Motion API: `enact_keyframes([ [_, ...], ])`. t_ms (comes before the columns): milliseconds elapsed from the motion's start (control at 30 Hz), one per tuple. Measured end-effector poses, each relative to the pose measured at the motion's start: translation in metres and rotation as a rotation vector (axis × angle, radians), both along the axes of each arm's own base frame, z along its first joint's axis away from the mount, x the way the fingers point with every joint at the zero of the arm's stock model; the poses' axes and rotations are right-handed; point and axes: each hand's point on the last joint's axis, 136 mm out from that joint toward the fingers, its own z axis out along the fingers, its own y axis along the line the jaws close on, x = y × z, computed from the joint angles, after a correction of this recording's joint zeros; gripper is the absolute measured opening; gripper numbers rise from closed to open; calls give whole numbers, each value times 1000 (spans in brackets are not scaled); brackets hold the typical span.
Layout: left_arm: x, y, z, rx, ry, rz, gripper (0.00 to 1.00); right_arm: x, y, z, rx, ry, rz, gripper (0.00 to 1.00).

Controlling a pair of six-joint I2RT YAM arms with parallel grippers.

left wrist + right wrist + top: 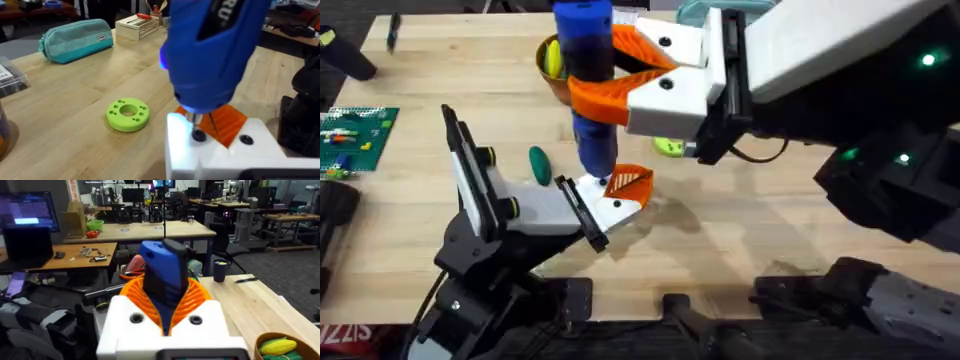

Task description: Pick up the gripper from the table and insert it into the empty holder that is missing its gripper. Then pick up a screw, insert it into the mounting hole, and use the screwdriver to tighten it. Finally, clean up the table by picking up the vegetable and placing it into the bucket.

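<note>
Screwdriver stood upright over the middle of the wooden table, clamped between the orange ribbed fingers of the right gripper, which reached in from the right side and was closed firmly around the blue handle. The tool's narrow tip pointed down onto the small gripper piece, whose white base and orange lattice tip sat seated at the end of the holder. In the left wrist view the screwdriver tip met a dark screw set in the white base, with a second dark hole just beside it and the orange tip behind the shaft. The holder, a black jointed arm with a white wrist block and a lime-green knob, rose from the lower left of the overhead view. The left gripper's own fingers could not be made out, so its opening cannot be told. A green vegetable lay on the table just left of the screwdriver, near the holder. The bucket stood behind the screwdriver handle, holding a yellow item; the right wrist view showed the bucket rim with yellow corn inside. A lime-green ring with holes lay flat on the table, apart from the holder. A teal pouch rested at the far table edge.
</note>
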Motion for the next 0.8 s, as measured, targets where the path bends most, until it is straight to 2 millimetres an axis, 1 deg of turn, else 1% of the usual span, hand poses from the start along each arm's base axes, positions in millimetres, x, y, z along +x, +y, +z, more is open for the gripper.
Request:
enact_keyframes([
  [300, 0, 0, 0, 0, 0, 0, 14, -1, -1, 1, 0, -12, -1, 52],
  [533, 0, 0, 0, 0, 0, 0, 16, -9, -8, 15, 30, -45, 1, 52],
  [800, 0, 0, 0, 0, 0, 0, 14, -8, -8, 14, 28, -31, 3, 52],
])
